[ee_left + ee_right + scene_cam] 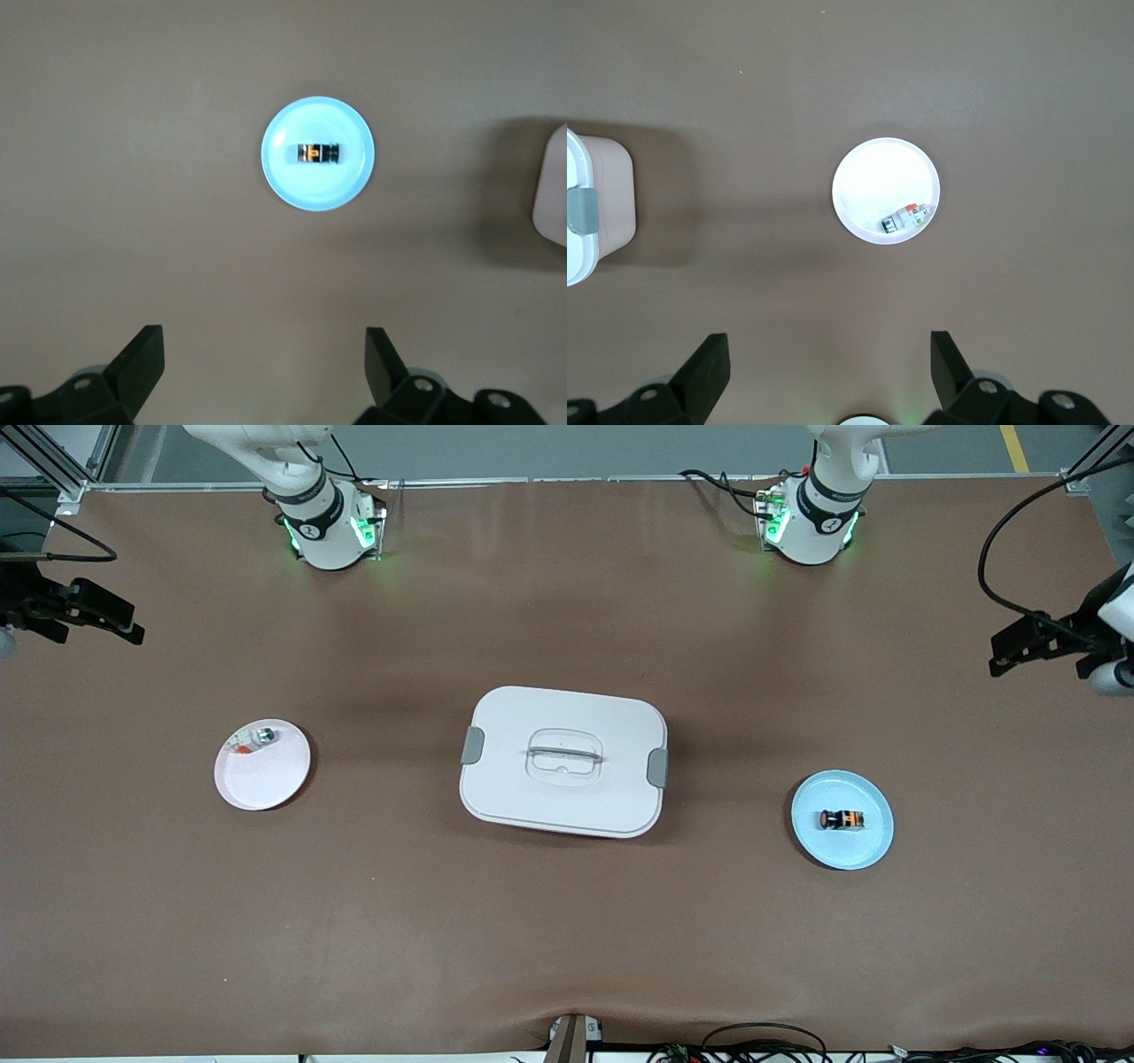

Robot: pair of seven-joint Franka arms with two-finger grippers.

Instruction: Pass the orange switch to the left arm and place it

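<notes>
The orange switch [842,820] lies on its side on a light blue plate [815,841] toward the left arm's end of the table. In the left wrist view the switch [318,153] and its plate [292,181] lie well below. My left gripper [264,354] is open and empty, held high at the left arm's end of the table [1010,654]. My right gripper [830,354] is open and empty, held high at the right arm's end [120,624]. The white box [563,762] stands between the two plates, its lid shut.
A white plate [266,779] toward the right arm's end holds a small silver-and-white part [263,736]; both show in the right wrist view, plate [868,186] and part [905,219]. The box's edge shows in both wrist views [554,195] [594,212].
</notes>
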